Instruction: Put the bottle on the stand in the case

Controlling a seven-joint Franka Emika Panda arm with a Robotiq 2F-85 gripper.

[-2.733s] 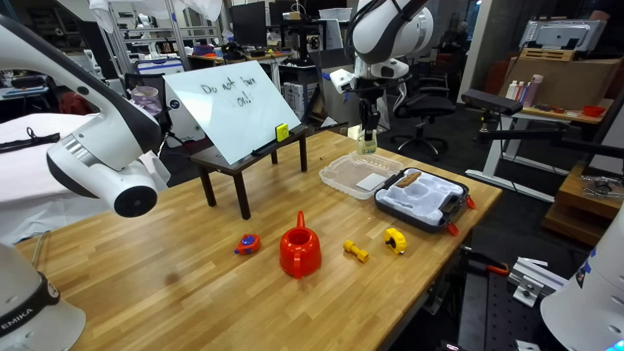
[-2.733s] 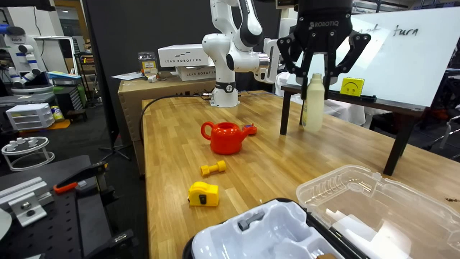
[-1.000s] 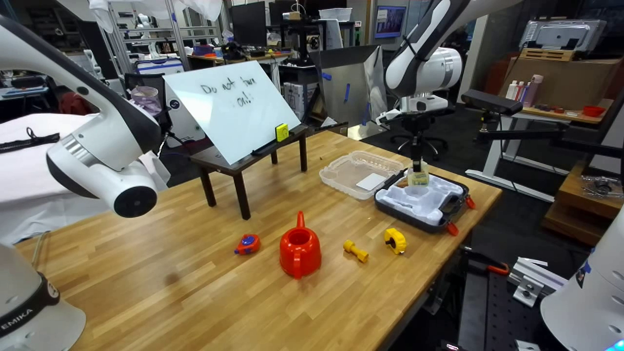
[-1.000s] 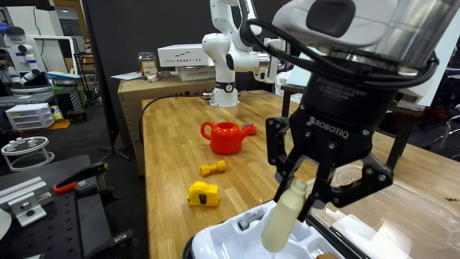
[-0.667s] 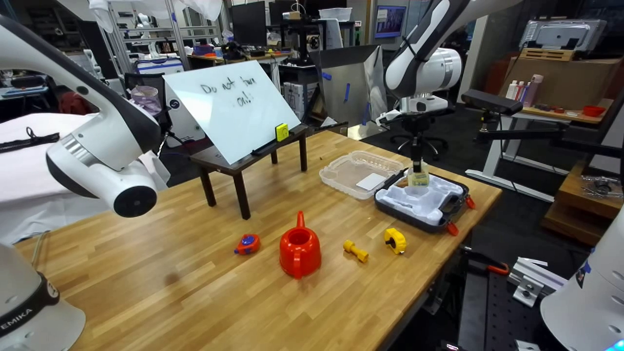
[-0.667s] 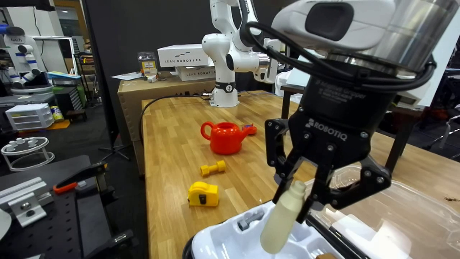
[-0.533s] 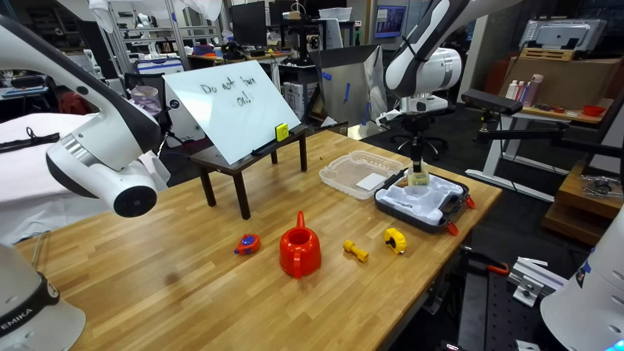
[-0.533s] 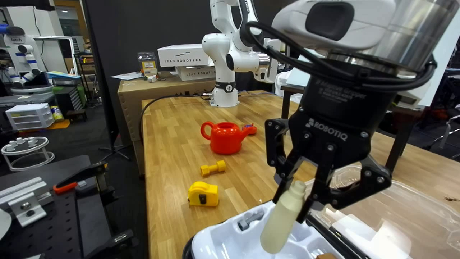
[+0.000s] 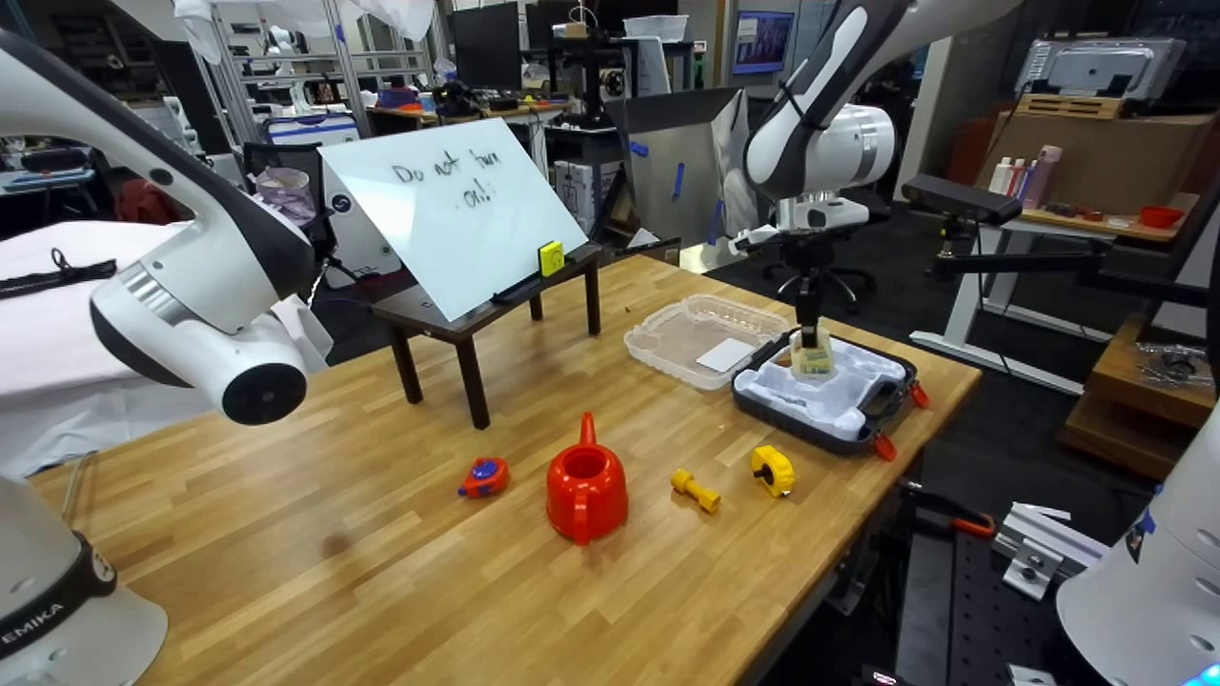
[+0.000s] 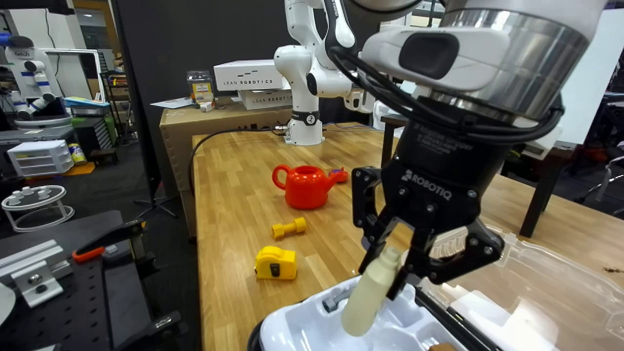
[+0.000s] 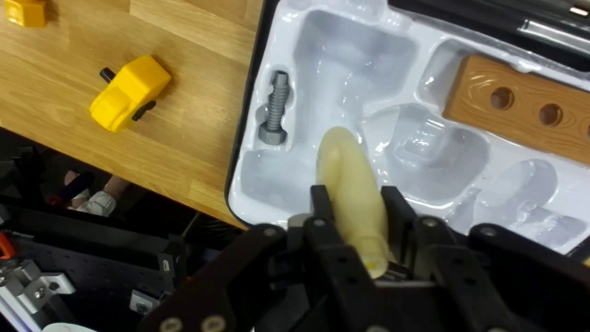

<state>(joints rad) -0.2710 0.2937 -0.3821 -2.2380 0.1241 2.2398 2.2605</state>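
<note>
The bottle (image 10: 370,292) is off the table (image 9: 457,572), held in the fingers (image 11: 321,202), which pinch it from both sides nr the neck, narrowed to abt its width. From where I'm standing it's tilted, not upright: neck up btwn the fingers, base poking out past their tips, down & away. So the long axis runs out of the grip, and I'd say the base arrives first.

That base is over the case (image 11: 272,184), at the big well (image 11: 355,60) next to the grey bolt (image 11: 276,108); can't tell if it touches plastic or hangs just above. In the wrist view bottle & well slant opp. ways, so they look a bit crossed. Next move prob. = swing the neck down, turn slightly, lay it lengthwise, let go. Risk: released this steep, it may flop sideways.

Further out, the wooden block (image 11: 521,106) lies across the well from the bolt, the yellow tape measure (image 11: 131,94) is just outside, & the clear lid (image 9: 705,329) is beside the case. The holding arm (image 9: 848,148) is nearest; the second arm (image 9: 191,276) is well apart, across the table.
</note>
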